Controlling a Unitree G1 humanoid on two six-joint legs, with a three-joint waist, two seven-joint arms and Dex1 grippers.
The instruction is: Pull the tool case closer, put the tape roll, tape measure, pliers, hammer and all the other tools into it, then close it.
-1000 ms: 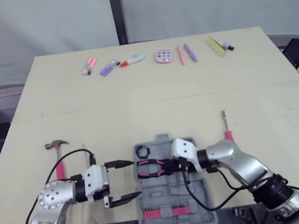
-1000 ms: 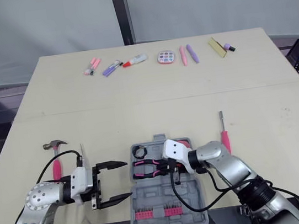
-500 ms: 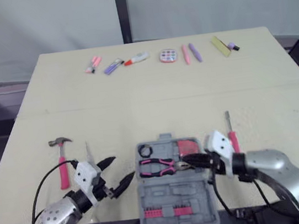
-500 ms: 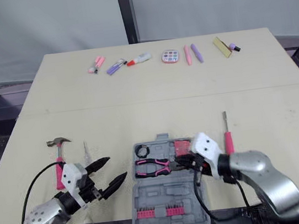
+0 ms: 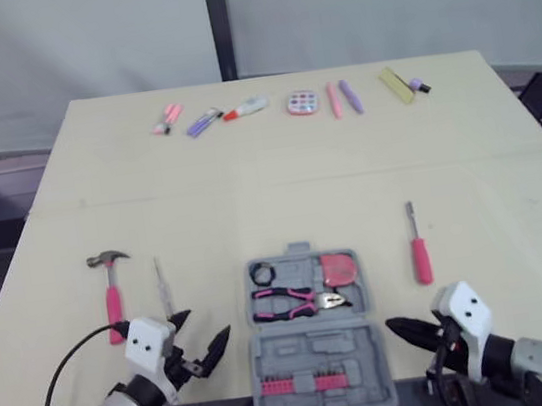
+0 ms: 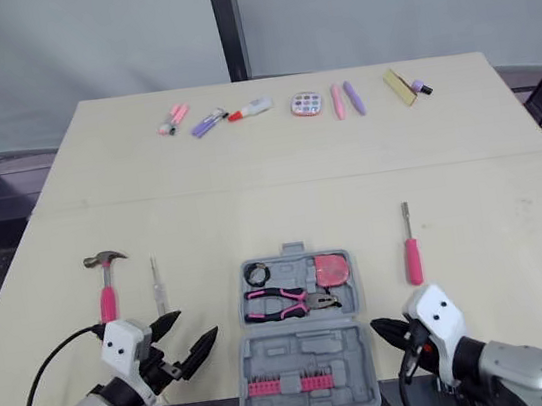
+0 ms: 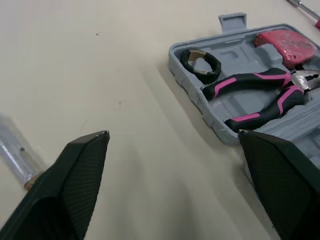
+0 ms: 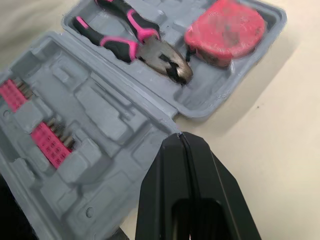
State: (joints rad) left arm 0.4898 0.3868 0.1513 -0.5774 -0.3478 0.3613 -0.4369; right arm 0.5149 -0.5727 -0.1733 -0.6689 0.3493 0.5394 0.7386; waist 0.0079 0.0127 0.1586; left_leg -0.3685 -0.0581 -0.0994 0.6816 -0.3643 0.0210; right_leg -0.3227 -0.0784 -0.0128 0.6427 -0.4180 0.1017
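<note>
Lying open at the near edge of the table (image 6: 251, 206), centred between the two arms: grey moulded tool case (image 6: 301, 345). Its far half holds three tools, each in its own recess. Black tape roll (image 6: 256, 275) at the left corner. Pliers (image 6: 290, 304) with black-and-pink handles lie across the middle, jaws pointing toward the robot's right. Red-pink tape measure (image 6: 331, 268) at the right corner, just beyond the plier jaws. The near half carries two strips of pink bits (image 6: 294, 382) along its front edge; the other recesses there are bare.

On the table, left of the case: hammer (image 6: 105, 282) with a pink handle, head away from the robot, and beside it a thin screwdriver (image 6: 158, 287) with a clear handle. Right of the case, apart from it: pink-handled screwdriver (image 6: 411, 249), shaft pointing away.

Left gripper (image 6: 196, 327) hovers near the case's left side, fingers spread wide, holding nothing. Right gripper (image 8: 181, 137) sits off the case's right near corner, fingers pressed together, nothing between them.
</note>
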